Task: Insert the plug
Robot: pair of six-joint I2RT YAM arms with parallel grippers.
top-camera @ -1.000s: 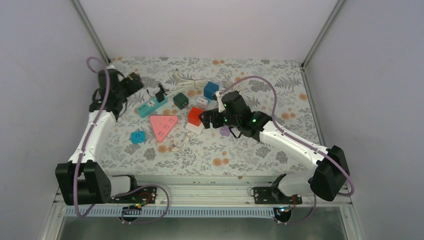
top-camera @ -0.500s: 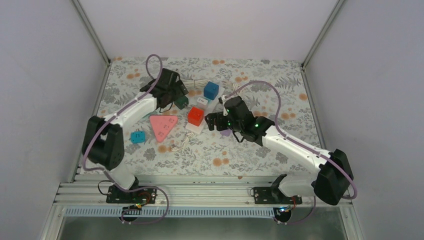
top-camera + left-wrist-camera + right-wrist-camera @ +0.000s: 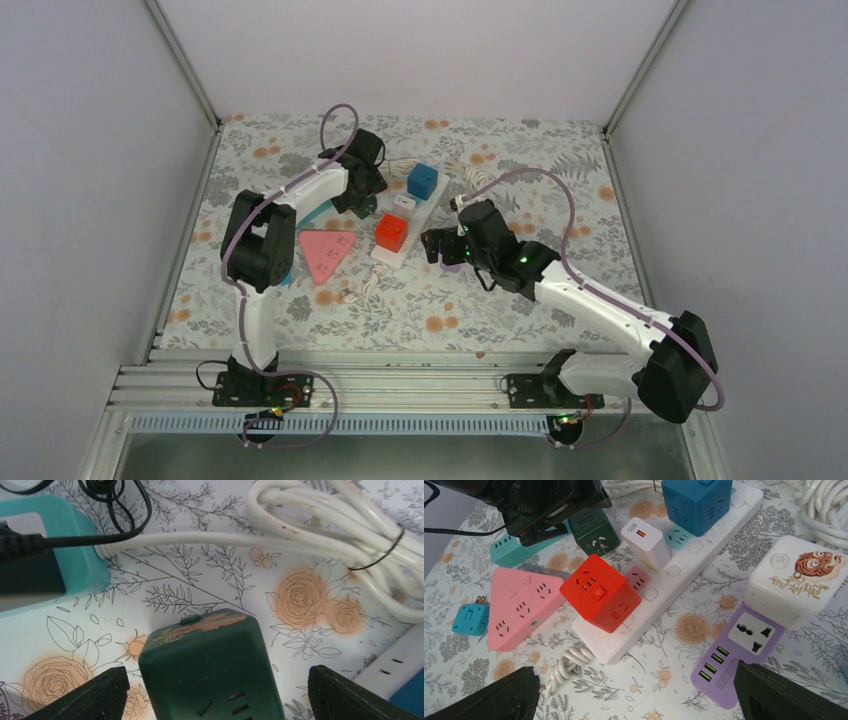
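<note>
A dark green cube plug (image 3: 212, 665) lies on the floral mat, socket slots facing up. My left gripper (image 3: 215, 695) is open and straddles it, a fingertip (image 3: 95, 697) on each side with a gap to the cube. From above, the left gripper (image 3: 358, 195) covers most of the cube. The white power strip (image 3: 684, 565) carries a red cube (image 3: 599, 592), a white charger (image 3: 645, 542) and a blue cube (image 3: 696, 502). My right gripper (image 3: 639, 695) is open and empty above the purple strip near the white strip's end, right of the red cube (image 3: 391, 232).
A teal strip (image 3: 50, 555) with a black cord lies left of the green cube, a coiled white cable (image 3: 340, 530) behind it. A pink triangular socket (image 3: 521, 605), small blue adapter (image 3: 470, 618), purple strip (image 3: 739, 650) and white tiger-print cube (image 3: 796, 580) lie around.
The left arm swung from the far left edge rightward to over the green cube, and its jaws narrowed slightly. The right arm drew back a little to the right.
</note>
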